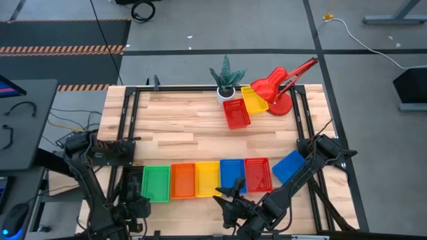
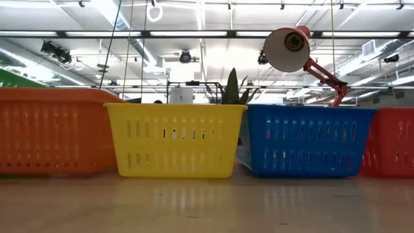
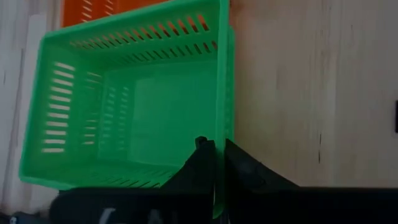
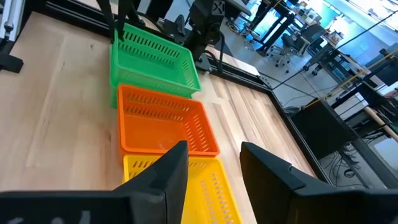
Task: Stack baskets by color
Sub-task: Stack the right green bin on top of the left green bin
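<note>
No legible text, labels or numbers anywhere, perhaps only for the poor far view.

Wooden surface (image 1: 180,127) seen from above. Near the front edge, a row of baskets side by side, touching: green basket (image 1: 156,183), orange basket (image 1: 183,181), yellow basket (image 1: 207,179), blue basket (image 1: 232,175), red basket (image 1: 257,174). A second blue basket (image 1: 289,166) sits tilted just right of the red one, next to the right arm. At the far edge: small red basket (image 1: 236,113), angled, with a small yellow basket (image 1: 254,99) touching it, potted plant (image 1: 227,81) beside them, red desk lamp (image 1: 283,83) on the right. Left end effector (image 1: 140,207) at the green basket's front edge. Right end effector (image 1: 225,197) raised, in front of the blue basket.
</note>
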